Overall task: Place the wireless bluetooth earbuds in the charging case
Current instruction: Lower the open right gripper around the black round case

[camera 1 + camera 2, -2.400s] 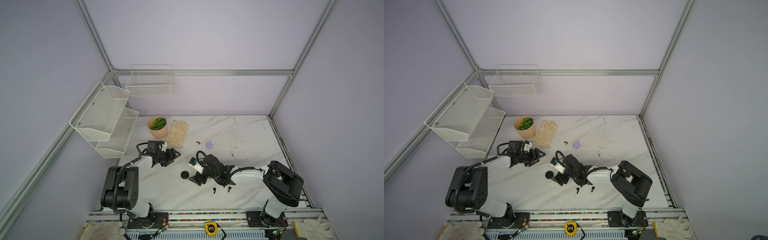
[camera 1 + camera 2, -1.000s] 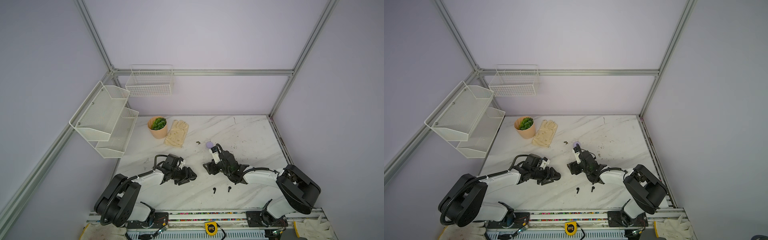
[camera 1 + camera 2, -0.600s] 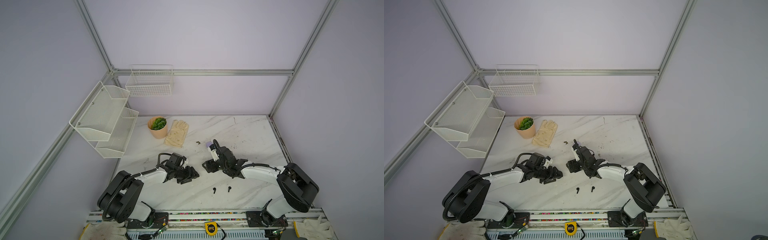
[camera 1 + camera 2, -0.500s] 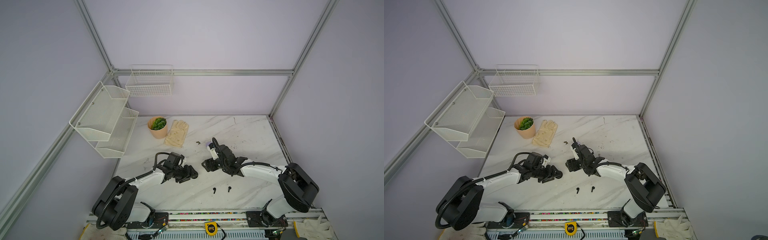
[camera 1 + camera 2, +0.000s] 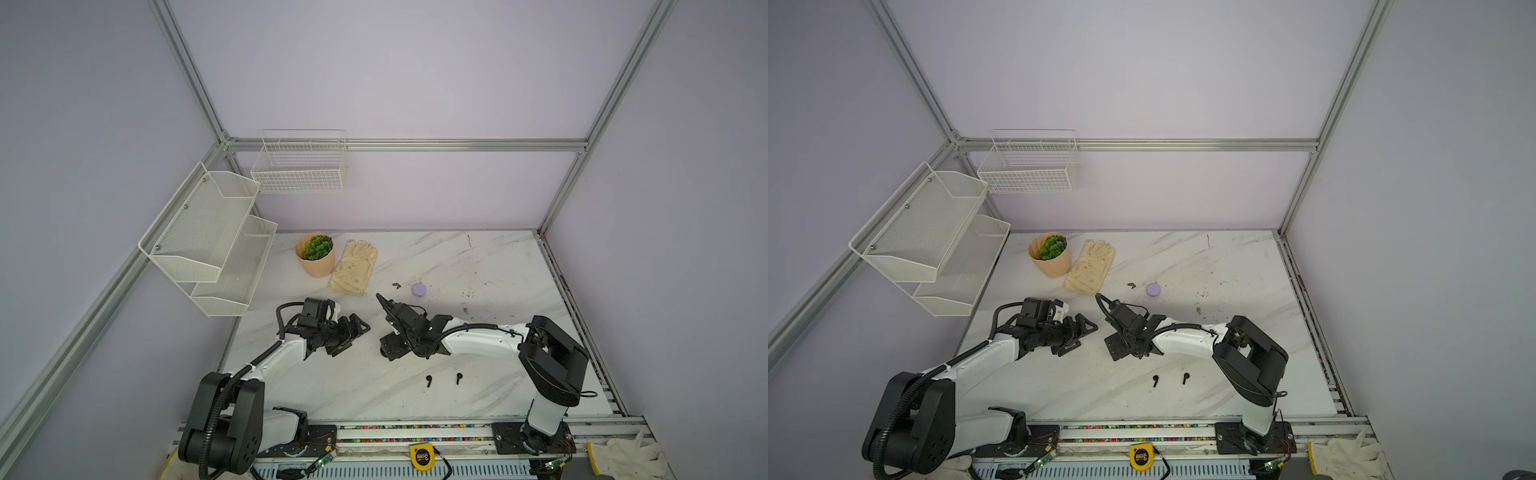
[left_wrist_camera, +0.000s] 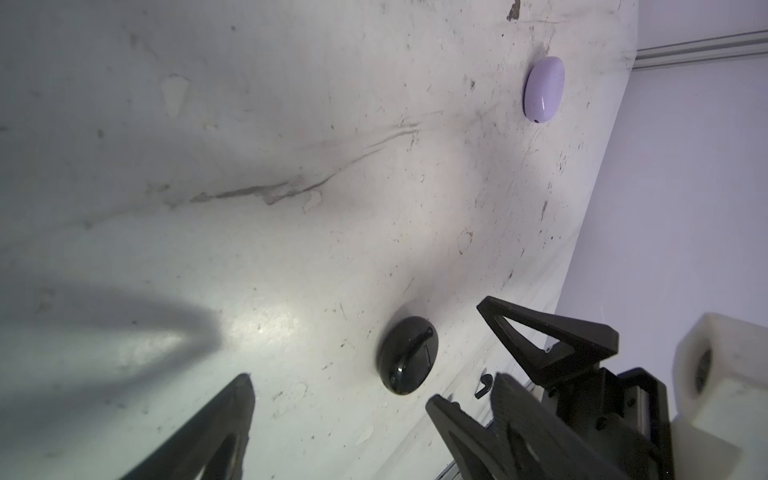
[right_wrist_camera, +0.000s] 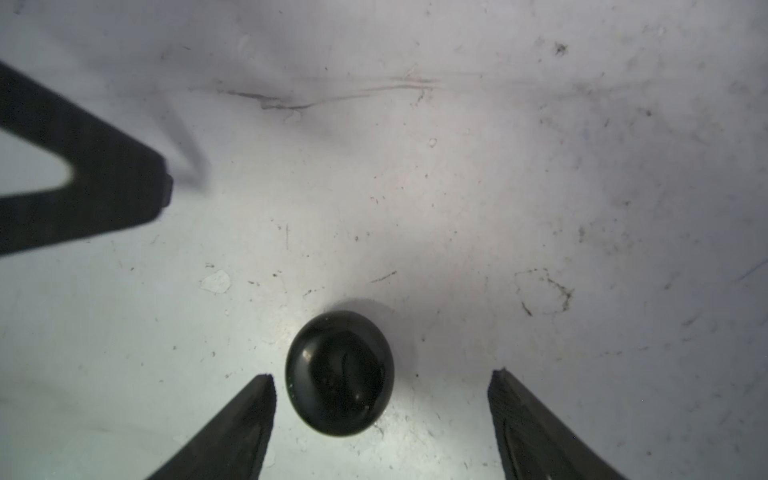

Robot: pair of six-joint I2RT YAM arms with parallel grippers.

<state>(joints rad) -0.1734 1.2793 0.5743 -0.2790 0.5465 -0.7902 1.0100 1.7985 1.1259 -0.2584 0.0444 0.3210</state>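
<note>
Tape measure, one and yellow, sits on the front rail, far nearer than the lilac case; one white glove lies at that rail's right end. On the marble table, two black earbuds lie loose side by side, apart from each other, well nearer than the lilac case and slightly right of it. Next come two grippers, both nearer than the lilac case. The left gripper, off to its left, has its jaws spread with nothing between them. The right gripper also stands wide open, straddling one black case without clamping it: the case lies on the table between the fingertips, close beside one finger and clear of the other. In both top views the gripper covers this case. Cases number two, black and lilac, both closed, so their insides do not show. A dark speck just left of the lilac case is too small to tell. Farther left and beyond it lie one cream glove and one pot holding a green plant. Farthest, on the walls, hang one two-tier mesh shelf and one wire basket.
</note>
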